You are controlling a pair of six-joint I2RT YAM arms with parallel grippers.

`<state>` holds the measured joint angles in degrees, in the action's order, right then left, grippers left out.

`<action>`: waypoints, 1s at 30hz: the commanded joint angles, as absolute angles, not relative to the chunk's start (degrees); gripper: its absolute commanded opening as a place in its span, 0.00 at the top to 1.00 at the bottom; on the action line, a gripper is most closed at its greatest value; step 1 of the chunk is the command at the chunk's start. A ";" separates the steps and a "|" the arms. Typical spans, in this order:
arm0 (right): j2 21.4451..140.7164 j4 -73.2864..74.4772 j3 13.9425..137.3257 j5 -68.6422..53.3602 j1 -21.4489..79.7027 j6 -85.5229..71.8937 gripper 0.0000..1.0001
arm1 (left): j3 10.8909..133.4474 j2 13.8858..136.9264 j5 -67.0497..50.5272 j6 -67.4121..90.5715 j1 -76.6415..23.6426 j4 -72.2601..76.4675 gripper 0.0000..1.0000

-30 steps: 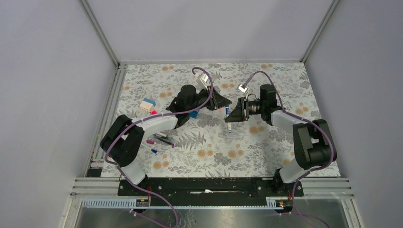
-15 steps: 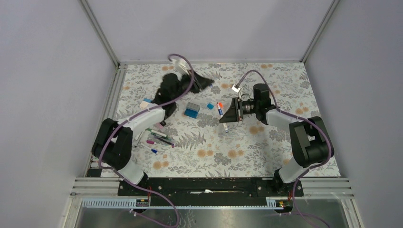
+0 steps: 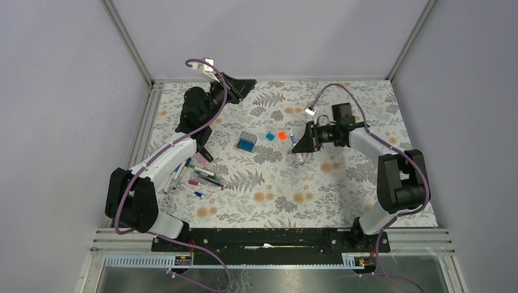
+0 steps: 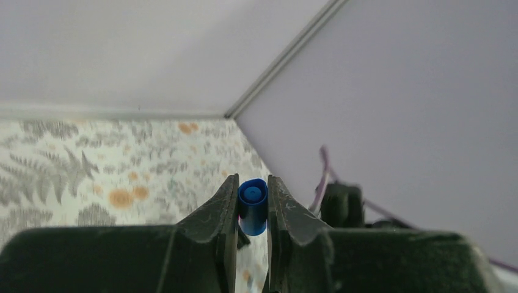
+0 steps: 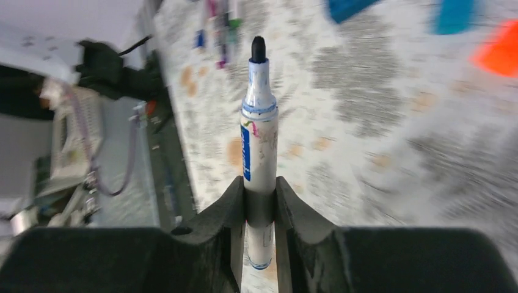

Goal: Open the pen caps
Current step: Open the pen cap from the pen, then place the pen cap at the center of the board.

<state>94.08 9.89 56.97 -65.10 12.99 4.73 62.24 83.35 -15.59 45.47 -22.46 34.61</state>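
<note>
My left gripper point(image 3: 247, 83) is raised at the far left of the mat and is shut on a small blue pen cap point(image 4: 252, 206), which sits between its fingertips point(image 4: 227, 194). My right gripper point(image 3: 298, 149) is shut on a white marker barrel point(image 5: 259, 140) with blue print and a bare dark tip; the barrel also shows in the top view point(image 3: 300, 158) pointing down to the mat. A blue cube point(image 3: 269, 136) and an orange cube point(image 3: 282, 135) lie loose on the mat between the arms.
A blue-and-grey block point(image 3: 246, 141) lies left of the loose cubes. Several pens and caps point(image 3: 198, 174) lie in a pile at the mat's left side. Grey walls close the far, left and right sides.
My left gripper pulled away from the right one, up and to the far left, with the blue cap. My right gripper tilted the uncapped marker down toward the mat.
</note>
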 commanded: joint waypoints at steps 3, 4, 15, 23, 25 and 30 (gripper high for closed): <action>88.96 22.63 58.90 -55.25 -2.93 18.55 1.00 | 57.31 80.86 -24.44 43.21 -25.02 24.41 1.00; 88.65 22.56 58.81 -54.24 -4.84 18.76 1.00 | 56.97 81.05 -23.64 41.90 -26.29 22.20 1.00; 88.10 19.86 57.58 -52.45 -12.78 16.44 0.98 | 70.13 99.67 -7.03 33.55 -40.61 1.81 1.00; 88.16 19.90 57.48 -52.54 -13.25 16.70 0.99 | 86.57 115.75 3.30 27.92 -44.87 -6.34 0.99; 88.25 19.94 57.48 -52.76 -13.27 16.70 0.99 | 90.15 118.83 3.90 26.80 -44.91 -7.80 0.99; 88.33 19.99 57.66 -52.92 -13.36 16.74 0.99 | 97.62 125.01 6.59 24.38 -45.09 -11.13 0.97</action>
<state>90.11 19.90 57.54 -52.97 -13.06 15.66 91.20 121.97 1.61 28.10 -45.04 -8.64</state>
